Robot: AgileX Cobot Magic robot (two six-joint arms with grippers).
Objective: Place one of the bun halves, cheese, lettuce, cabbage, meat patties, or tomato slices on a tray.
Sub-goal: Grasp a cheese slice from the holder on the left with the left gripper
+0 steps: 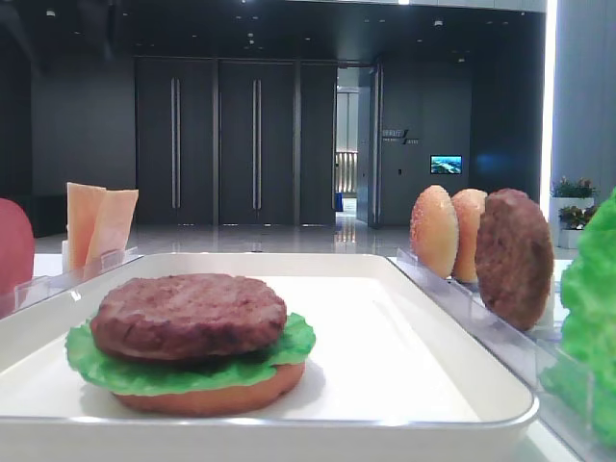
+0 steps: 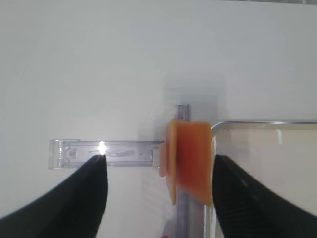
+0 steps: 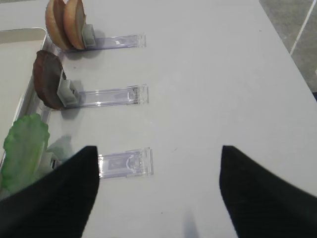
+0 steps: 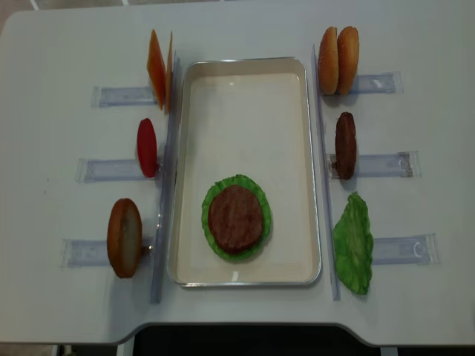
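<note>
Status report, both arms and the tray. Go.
Left gripper open, above the cheese. Right gripper open, empty, by the lettuce. Tray holds bun, lettuce, patty. Nothing blocking.

Office lobby: dark tall doors [image 1: 217,142], glossy floor, wall screen [image 1: 446,165], potted plants [image 1: 573,188].

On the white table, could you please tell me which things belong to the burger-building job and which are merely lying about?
Job:
large white rectangular tray
brown patty on green lettuce
orange cheese slices
red tomato slice
golden bun halves

Lying about:
clear plastic racks
</note>
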